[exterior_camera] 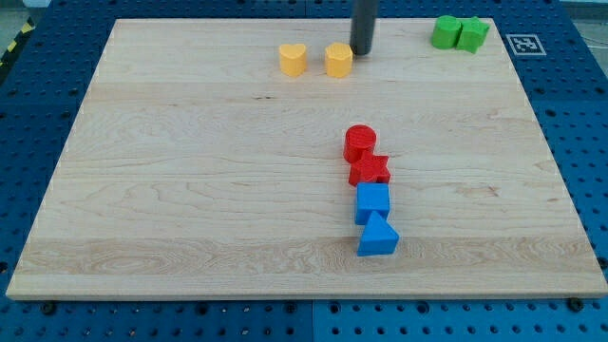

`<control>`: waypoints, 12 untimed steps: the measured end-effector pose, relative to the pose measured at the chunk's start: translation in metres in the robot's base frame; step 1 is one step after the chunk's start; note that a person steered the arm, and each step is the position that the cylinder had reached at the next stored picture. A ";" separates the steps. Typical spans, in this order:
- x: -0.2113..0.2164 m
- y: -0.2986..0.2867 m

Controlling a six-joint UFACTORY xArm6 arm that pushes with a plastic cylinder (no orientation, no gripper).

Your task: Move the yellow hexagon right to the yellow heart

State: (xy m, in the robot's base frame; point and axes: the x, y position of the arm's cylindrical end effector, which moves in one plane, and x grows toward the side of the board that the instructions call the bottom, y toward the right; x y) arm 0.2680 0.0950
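Observation:
The yellow hexagon (338,59) sits near the view's top, just right of the yellow heart (293,59), with a small gap between them. My tip (362,52) comes down from the view's top and stands just right of the yellow hexagon, touching or almost touching its right side.
Two green blocks (460,33) sit together at the view's top right. A red cylinder (360,142), a red star-shaped block (370,170), a blue cube (372,202) and a blue triangular block (377,236) form a column right of centre. The wooden board (190,190) lies on a blue pegboard.

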 end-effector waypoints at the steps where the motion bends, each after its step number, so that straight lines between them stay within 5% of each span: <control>1: 0.021 0.018; 12: 0.024 -0.032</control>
State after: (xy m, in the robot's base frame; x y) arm 0.2920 0.0630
